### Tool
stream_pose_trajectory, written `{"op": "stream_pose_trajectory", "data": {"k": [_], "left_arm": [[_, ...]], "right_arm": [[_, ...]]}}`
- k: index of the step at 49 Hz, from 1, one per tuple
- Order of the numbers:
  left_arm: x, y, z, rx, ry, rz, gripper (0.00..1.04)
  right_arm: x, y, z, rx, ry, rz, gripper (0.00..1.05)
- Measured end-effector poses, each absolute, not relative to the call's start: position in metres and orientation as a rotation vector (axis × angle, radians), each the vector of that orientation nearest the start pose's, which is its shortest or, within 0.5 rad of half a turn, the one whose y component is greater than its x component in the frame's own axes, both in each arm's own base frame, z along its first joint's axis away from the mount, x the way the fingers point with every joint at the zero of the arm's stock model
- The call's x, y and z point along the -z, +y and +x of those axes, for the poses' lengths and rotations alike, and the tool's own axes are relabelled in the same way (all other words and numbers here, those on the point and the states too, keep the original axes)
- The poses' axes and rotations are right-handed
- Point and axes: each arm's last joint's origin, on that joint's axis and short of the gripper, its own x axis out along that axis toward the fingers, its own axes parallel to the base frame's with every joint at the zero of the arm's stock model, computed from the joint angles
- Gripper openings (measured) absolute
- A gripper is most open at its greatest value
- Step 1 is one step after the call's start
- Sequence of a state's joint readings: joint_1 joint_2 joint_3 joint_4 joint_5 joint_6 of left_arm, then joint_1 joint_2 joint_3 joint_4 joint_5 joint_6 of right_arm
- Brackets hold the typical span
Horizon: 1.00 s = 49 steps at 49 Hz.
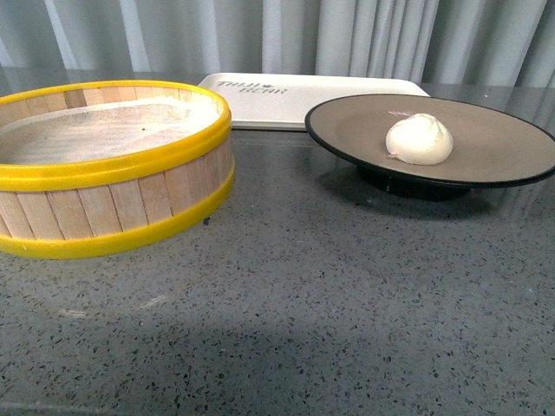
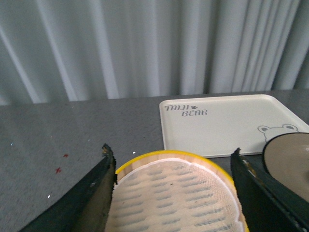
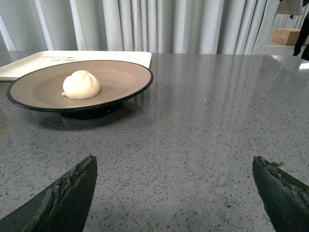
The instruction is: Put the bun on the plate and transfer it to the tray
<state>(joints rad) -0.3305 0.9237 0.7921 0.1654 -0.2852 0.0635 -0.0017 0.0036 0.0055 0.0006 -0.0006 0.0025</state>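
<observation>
The off-white bun (image 1: 420,139) lies on the brown-grey plate (image 1: 503,147), which stands on the grey table at the right. The cream tray (image 1: 286,97) lies flat behind the plate and is empty. Neither gripper shows in the front view. My left gripper (image 2: 171,154) is open and empty, held above the steamer basket, with the tray (image 2: 227,123) beyond it and the plate's edge (image 2: 289,164) to one side. My right gripper (image 3: 174,162) is open and empty, low over bare table, well short of the plate (image 3: 120,77) and bun (image 3: 81,84).
A round wooden steamer basket with yellow rims (image 1: 113,165) stands at the left, empty with a white liner; it also shows in the left wrist view (image 2: 174,193). Grey curtains hang behind the table. A cardboard box (image 3: 287,35) sits far off.
</observation>
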Motion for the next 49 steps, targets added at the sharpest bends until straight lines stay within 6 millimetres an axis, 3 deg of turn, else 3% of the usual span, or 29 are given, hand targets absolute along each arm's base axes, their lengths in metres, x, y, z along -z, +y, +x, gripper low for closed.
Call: {"op": "stream_pose_trajectory", "data": {"k": [4,12,19,32,49], "left_arm": [[-0.311,-0.038,0.185,0.011,-0.038,0.023,0.56],[-0.257,-0.023,0.169,0.011,0.012,0.014,0.22],[-0.241,-0.018,0.159,0.010,0.006,0.004,0.04],[-0.210,-0.003,0.142,0.022,0.011,-0.001,0.04],[-0.188,0.000,0.126,0.001,0.001,-0.002,0.04]], "right_arm": [[-0.165,0.000,0.098,0.001,-0.002,0.002,0.96],[-0.165,0.000,0.098,0.001,-0.002,0.002,0.96],[-0.165,0.000,0.098,0.001,-0.002,0.002,0.96],[-0.165,0.000,0.098,0.001,-0.002,0.002,0.96],[-0.165,0.000,0.098,0.001,-0.002,0.002,0.96]]}}
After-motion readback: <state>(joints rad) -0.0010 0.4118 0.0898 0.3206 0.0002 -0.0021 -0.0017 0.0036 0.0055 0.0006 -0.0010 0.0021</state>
